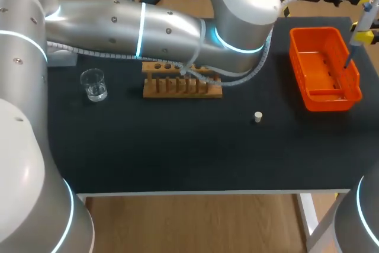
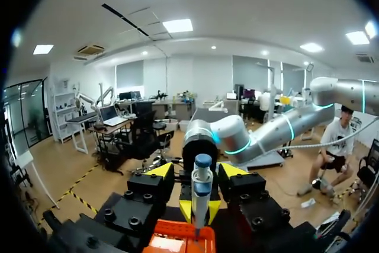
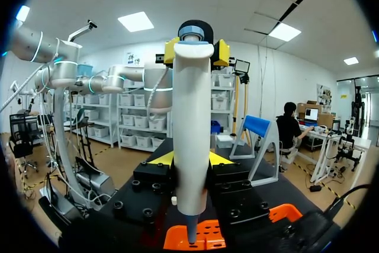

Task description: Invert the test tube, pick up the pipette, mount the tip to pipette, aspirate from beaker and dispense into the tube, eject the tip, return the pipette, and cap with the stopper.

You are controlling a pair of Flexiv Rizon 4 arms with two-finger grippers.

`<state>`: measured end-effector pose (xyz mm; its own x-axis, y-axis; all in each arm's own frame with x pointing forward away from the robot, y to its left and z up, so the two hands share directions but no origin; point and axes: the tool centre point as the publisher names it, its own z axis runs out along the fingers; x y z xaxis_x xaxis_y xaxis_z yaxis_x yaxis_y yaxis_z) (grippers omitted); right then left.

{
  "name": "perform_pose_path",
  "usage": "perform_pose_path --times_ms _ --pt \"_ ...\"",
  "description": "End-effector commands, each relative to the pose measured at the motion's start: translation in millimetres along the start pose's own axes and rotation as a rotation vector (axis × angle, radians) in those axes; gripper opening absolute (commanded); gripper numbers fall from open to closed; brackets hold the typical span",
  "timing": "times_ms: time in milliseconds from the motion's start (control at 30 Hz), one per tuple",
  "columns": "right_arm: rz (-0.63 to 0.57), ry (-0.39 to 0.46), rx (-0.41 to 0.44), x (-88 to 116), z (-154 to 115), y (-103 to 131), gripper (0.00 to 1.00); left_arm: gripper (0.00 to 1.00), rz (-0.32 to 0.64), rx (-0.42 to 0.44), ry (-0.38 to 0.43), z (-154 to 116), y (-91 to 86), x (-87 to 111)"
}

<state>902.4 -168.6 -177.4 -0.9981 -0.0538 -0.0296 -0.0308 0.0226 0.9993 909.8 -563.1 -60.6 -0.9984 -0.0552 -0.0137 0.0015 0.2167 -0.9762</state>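
Note:
The grey pipette (image 1: 365, 19) with a blue cap hangs upright at the table's right edge, its dark lower end over the orange bin (image 1: 296, 57). My right gripper (image 3: 190, 159) is shut on the pipette (image 3: 190, 134) around its lower body. My left arm reaches across from the left, and its gripper (image 2: 196, 173) is open at the top of the pipette (image 2: 201, 188), with a yellow tip standing clear on each side. A wooden tube rack (image 1: 180, 84) stands mid-table, partly behind the left arm's cable. A glass beaker (image 1: 93, 84) is at the left. A small white stopper (image 1: 258, 117) lies on the mat.
My left arm's forearm and elbow (image 1: 177, 28) span the back of the table above the rack. The black mat (image 1: 177, 146) covers the table, whose front edge runs along the near side.

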Motion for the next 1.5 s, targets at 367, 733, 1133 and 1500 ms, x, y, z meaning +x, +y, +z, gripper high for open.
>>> perform_pose_path --times_ms 367,733,1133,1500 --pt "0.0 0.001 0.002 0 -1 1 0.0 1.0 0.055 -0.058 0.13 -72 -38.3 -42.8" --pt "0.0 0.001 0.002 0 -1 1 0.0 1.0 0.008 -0.063 0.056 -132 -29.0 -39.8" --pt "0.0 0.001 0.002 0 -1 1 0.0 1.0 -0.042 -0.035 -0.051 -199 -1.3 -8.9" --pt "0.0 0.001 0.002 0 -1 1 0.0 1.0 -0.099 -0.021 -0.105 -232 24.2 25.7"
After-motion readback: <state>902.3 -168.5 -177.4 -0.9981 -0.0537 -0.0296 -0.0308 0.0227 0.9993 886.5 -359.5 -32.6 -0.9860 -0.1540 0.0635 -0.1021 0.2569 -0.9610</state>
